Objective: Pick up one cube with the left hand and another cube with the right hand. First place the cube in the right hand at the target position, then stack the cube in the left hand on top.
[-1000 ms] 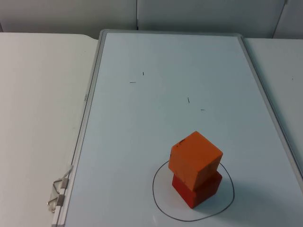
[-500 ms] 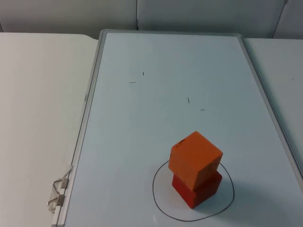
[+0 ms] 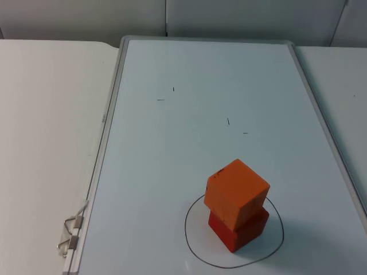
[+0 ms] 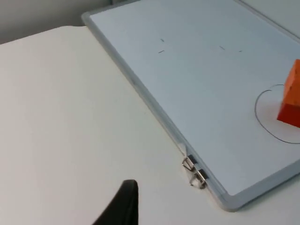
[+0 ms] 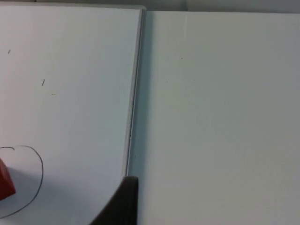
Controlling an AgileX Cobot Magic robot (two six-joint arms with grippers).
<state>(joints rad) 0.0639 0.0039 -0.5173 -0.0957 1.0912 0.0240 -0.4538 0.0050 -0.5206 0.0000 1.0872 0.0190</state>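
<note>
Two cubes are up and stacked: the orange cube (image 3: 236,192) sits on the red cube (image 3: 239,227), both inside the drawn circle (image 3: 192,243) on the whiteboard (image 3: 172,172), toward the board's near end. Look at that top one, though: it is turned a little against the one below and overhangs it on the left side, so the footing is not square. That is the risk from here, I'd judge: any knock to the board or table could slide or tip the orange cube off, and a fall could nudge the red one out of the ring. The left gripper (image 4: 123,206) hangs over the bare table (image 4: 56,117) beside the board's edge, near the metal clips (image 4: 194,171), well away from the stack; the right gripper (image 5: 123,201) waits by the board's other edge. One fingertip of each is all there is, so I cannot tell whether either is released or clenched.
</note>
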